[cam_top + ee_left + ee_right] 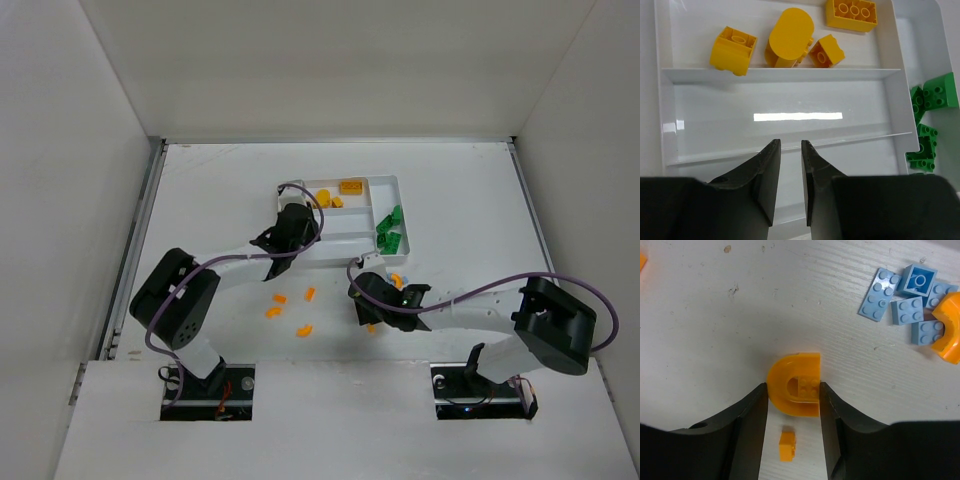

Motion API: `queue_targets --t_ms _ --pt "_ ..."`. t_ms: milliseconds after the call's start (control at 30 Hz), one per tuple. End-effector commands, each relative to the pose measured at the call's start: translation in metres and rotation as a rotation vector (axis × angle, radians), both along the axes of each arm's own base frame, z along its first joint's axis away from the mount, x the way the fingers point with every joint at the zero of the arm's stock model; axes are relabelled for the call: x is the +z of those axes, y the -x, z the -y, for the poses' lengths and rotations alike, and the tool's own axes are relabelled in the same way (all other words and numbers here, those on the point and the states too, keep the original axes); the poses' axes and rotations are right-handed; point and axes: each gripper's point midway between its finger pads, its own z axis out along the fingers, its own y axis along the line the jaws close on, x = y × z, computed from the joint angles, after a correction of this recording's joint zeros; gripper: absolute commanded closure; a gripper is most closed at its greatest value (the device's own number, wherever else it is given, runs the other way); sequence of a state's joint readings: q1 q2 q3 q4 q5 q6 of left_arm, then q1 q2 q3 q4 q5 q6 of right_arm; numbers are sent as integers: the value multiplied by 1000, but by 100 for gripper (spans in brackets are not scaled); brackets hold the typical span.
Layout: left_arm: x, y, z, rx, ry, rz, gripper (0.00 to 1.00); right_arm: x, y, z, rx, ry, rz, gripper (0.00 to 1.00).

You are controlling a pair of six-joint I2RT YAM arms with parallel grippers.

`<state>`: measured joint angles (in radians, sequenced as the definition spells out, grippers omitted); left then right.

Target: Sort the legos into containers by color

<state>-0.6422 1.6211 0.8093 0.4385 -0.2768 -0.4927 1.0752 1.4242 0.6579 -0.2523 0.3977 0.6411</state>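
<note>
**Overhead and wrist views, sorting under way.** From my station I read the white tray (345, 222) at the middle of the table (220, 190), just beyond both arms.

- **Tray contents:** The far long section holds four yellow bricks (790, 37). The narrow crosswise section at the right end holds the green bricks (935, 92).
- **Left arm:** The left gripper (791, 165) hangs over the nearest long section. Its fingers (767, 175) are drawn close, with only a narrow slit between them and nothing in it.
- **Right arm:** The right gripper (792, 387) is down at the table surface, near the tray's right front corner. Its two fingers (752, 420) press on opposite sides of an orange arch (782, 390) that lies on the table.
- **Beyond the right fingers:** A small orange piece (787, 446) lies on the table beyond the same fingers, apart from the arch.
- **Loose pieces:** To the right in that wrist view I see a cluster of light-blue pieces (905, 292) touching one another, with a curved orange piece (950, 330) against them. Four orange bits (279, 297) lie scattered on the table between the two arms, in front of the tray.
</note>
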Motion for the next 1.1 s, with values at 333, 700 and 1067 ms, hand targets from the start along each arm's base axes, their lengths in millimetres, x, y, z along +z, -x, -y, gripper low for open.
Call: queue_targets --t_ms 333,700,1067 --pt "31 -3 5 -11 51 76 77 35 -12 -26 16 -133 67 68" --pt "8 90 -19 -83 75 19 61 102 -81 -48 -21 -281 206 68" --pt "-32 144 -1 -221 -44 -66 48 110 -213 -66 -170 -310 277 68"
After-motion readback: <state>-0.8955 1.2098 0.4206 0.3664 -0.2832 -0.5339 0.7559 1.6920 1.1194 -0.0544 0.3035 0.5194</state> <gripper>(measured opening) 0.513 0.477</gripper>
